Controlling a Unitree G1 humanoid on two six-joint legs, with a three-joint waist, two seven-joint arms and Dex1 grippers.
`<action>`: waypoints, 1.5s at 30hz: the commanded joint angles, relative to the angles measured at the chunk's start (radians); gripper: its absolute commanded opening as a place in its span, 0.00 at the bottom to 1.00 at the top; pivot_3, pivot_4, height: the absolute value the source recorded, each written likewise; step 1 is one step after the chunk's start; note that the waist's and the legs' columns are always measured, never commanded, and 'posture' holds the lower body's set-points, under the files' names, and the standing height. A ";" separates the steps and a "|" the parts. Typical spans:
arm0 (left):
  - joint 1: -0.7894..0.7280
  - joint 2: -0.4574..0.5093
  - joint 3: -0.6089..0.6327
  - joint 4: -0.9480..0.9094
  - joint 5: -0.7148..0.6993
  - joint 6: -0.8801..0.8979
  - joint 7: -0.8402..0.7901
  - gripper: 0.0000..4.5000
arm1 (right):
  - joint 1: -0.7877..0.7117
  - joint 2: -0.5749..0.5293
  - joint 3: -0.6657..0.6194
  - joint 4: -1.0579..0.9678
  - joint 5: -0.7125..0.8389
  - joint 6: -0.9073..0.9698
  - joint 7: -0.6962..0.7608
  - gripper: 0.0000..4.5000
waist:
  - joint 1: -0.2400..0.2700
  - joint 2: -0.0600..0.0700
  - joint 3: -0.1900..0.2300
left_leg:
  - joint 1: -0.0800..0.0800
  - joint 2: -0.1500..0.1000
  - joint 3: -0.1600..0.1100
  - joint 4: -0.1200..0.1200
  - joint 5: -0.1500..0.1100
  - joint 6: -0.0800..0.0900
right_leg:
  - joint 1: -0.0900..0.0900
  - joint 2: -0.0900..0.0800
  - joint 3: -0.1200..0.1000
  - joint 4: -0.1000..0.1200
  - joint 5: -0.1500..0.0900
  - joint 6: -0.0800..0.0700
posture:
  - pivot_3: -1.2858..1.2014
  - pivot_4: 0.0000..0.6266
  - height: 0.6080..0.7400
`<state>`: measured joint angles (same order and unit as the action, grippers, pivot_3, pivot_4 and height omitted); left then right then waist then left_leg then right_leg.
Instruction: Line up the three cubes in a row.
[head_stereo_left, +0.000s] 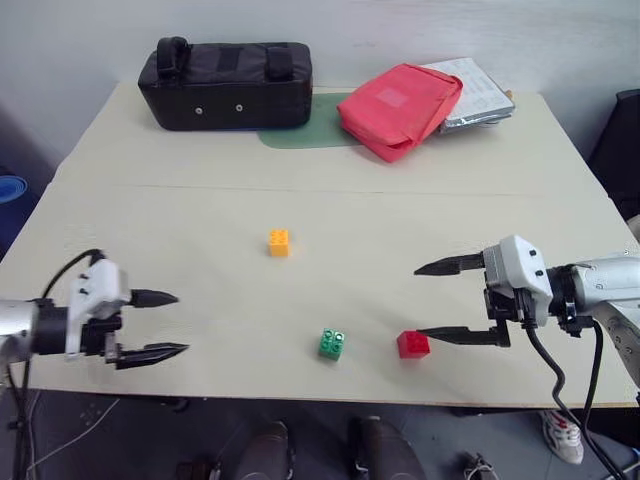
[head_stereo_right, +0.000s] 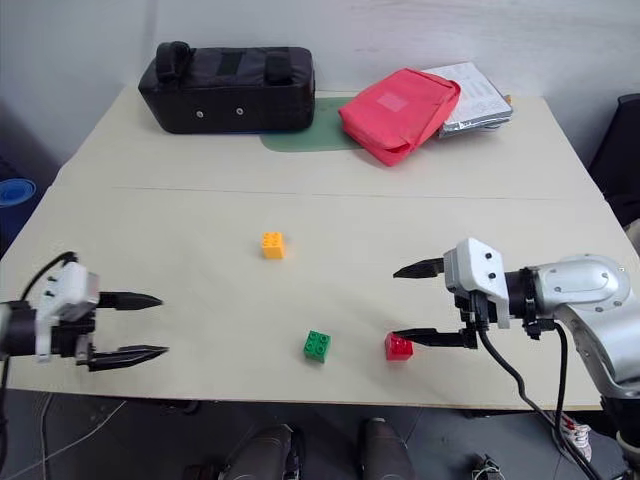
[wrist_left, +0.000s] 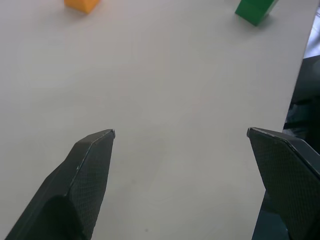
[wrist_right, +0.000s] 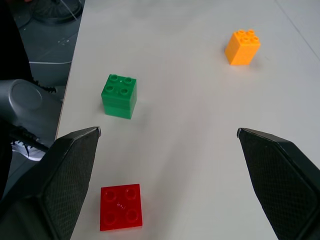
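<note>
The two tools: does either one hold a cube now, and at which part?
Nothing is held. The left tool and right tool are open; the green cube, orange-yellow cube and red cube rest on the table.

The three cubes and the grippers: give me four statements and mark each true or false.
1. The red cube lies beside the right gripper. True.
2. The green cube is stacked on the orange-yellow cube. False: they lie apart on the table.
3. The left gripper holds a cube. False: it is open and holds nothing.
4. The orange-yellow cube lies farther from the table's near edge than the other two. True.
</note>
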<state>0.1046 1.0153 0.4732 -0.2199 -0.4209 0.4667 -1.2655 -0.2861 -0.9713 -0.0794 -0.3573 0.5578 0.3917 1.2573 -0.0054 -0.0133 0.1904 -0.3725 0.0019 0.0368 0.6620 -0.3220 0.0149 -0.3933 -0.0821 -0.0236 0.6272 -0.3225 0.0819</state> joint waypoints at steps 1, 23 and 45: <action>-0.017 -0.017 -0.003 -0.045 -0.007 0.024 0.075 0.99 | -0.030 0.010 -0.002 -0.007 0.014 0.006 -0.005 1.00 | 0.002 0.000 0.000 | 0.000 0.000 0.000 0.000 0.000 0.000 | 0.000 0.000 0.000 0.000 0.000 0.000 | 0.52 0.24 1.00; -0.608 -0.719 -0.475 -0.136 0.183 0.703 1.136 0.99 | -0.016 0.048 -0.013 -0.097 0.018 0.055 -0.102 1.00 | 0.009 -0.002 0.000 | -0.001 -0.002 0.002 0.004 0.003 -0.004 | 0.000 0.003 0.002 0.005 0.002 0.004 | 0.52 0.24 1.00; -0.751 -0.890 -0.521 0.135 0.329 0.557 1.259 0.88 | -0.023 0.054 0.001 -0.113 0.016 0.054 -0.131 1.00 | 0.031 -0.002 0.000 | -0.001 -0.002 0.002 0.004 0.004 -0.005 | -0.001 0.003 0.001 0.004 0.002 0.004 | 0.52 0.24 1.00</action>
<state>-0.6265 0.1306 -0.0529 -0.0764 -0.1011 1.0462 -0.0018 -0.2985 -0.9264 -0.0749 -0.4384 0.5696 0.4581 1.1303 0.0253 -0.0154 0.1905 -0.3736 -0.0005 0.0387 0.6664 -0.3176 0.0098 -0.3939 -0.0790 -0.0226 0.6314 -0.3204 0.0858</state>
